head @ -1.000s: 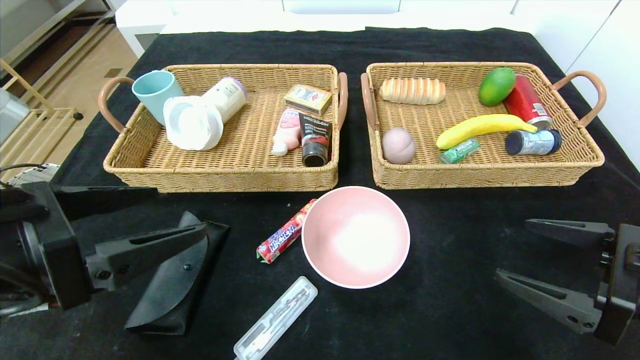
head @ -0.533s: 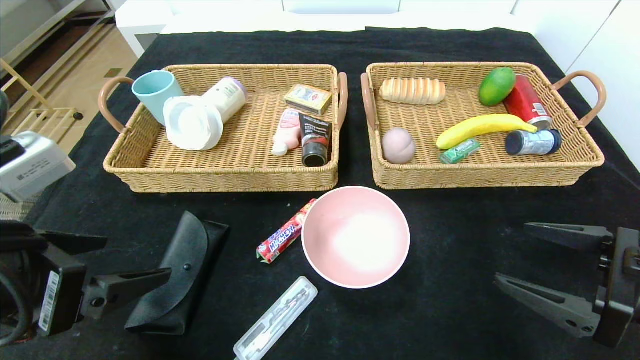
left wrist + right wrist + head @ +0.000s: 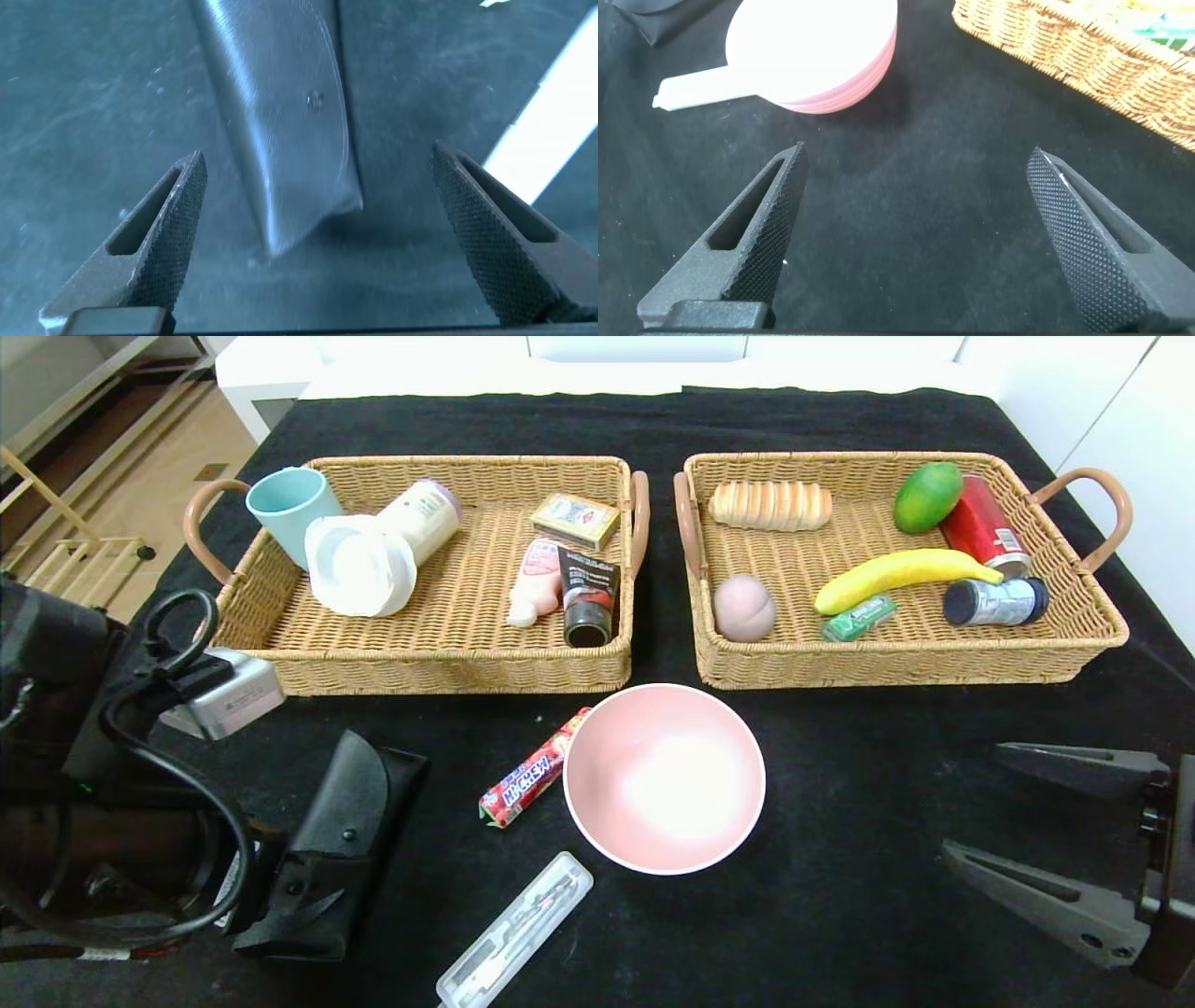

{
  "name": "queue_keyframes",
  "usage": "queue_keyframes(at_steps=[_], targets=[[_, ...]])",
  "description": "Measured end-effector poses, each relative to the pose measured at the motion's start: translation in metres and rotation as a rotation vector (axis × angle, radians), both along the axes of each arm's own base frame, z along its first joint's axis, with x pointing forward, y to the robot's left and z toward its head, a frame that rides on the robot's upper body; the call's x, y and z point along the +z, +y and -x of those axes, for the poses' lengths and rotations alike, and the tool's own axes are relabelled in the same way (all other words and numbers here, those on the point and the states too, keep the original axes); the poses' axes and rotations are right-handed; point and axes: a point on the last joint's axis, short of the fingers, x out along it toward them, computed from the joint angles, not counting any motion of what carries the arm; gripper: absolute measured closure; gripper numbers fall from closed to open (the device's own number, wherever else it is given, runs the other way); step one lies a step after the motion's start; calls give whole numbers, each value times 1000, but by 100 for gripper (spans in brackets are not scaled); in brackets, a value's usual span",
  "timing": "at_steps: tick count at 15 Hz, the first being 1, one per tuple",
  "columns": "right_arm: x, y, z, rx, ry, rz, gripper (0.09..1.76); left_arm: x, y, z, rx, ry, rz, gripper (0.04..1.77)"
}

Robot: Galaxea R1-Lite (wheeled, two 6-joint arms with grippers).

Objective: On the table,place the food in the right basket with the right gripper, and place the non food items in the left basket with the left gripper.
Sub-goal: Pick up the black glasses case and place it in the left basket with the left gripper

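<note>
Sorting is partly done on the black-clothed table (image 3: 840, 915): the bread loaf (image 3: 769, 506) and the peach-like ball (image 3: 744, 607) already lie in the right basket (image 3: 1074, 649), the loaf at its far left and the ball at its near left. The left basket (image 3: 448, 677) holds other goods but none of the three non-food items. Four things are left on the cloth near the baskets: the candy pack (image 3: 533, 770) touching the left rim of the pink bowl (image 3: 664, 777), the clear cutlery box (image 3: 515, 933) nearer the robot, and the black glasses case (image 3: 327, 845) at the near left. The left gripper (image 3: 322, 238) hangs directly over the near end of the glasses case, jaws spread wide on either side and not touching it. The right gripper (image 3: 915, 238), jaws equally wide and empty, waits at the near right, well apart from the candy pack, with the bowl between them.
</note>
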Motion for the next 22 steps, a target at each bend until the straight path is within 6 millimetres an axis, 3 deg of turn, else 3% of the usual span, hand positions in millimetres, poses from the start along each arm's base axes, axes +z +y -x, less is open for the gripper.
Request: queue_keyframes(at_steps=[8,18,19,22], targets=[[0,0,1,0,-2,-1,14,-22,-2,-26,35,62,-22,9],[-1,0,-1,-1,7,3,14,-42,-3,-39,60,94,-23,9],[-2,0,-2,-2,11,4,14,-43,-3,-39,62,95,-23,12],[-4,1,-3,-3,19,7,14,-43,-2,-39,61,97,-22,63]])
